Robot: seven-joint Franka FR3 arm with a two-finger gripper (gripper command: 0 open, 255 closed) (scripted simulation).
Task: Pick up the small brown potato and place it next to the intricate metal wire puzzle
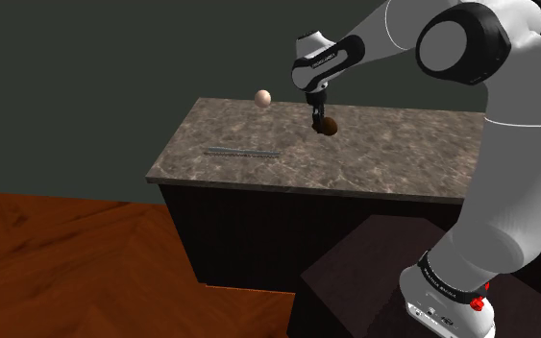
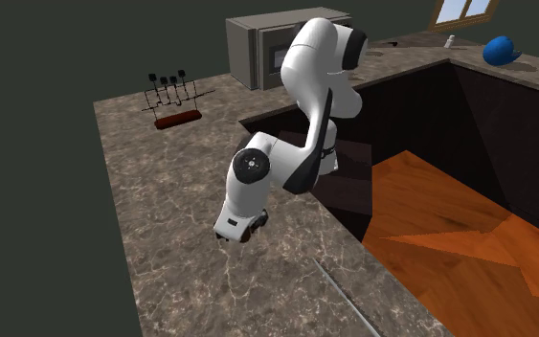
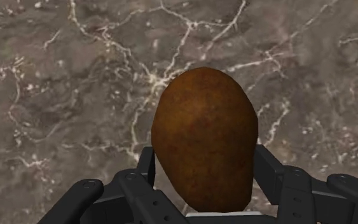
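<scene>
Wrist view: the potato (image 3: 203, 127), an egg-shaped body with a rough, mottled skin of warm brown that darkens toward its edges, stands lengthwise in the gripper (image 3: 205, 160). The two black fingers (image 3: 147, 167) are closed partway and press against its opposite flanks, so the potato is clasped; its broader end points away from the hand, toward the veined stone countertop (image 3: 56, 76) beyond.

Shoulder view: the gripper (image 1: 319, 115) points down over the far part of the countertop (image 1: 393, 154), with the potato (image 1: 329, 127) at its tips as a small dark-brown lump. Whether it touches the stone cannot be told. A pale peach ball (image 1: 263, 97) lies near the far edge, and a thin grey strip (image 1: 244, 152) lies nearer the front.

Second exterior view: the wire puzzle (image 2: 169, 96), thin black loops on a reddish-brown base, stands well apart along the counter.
</scene>
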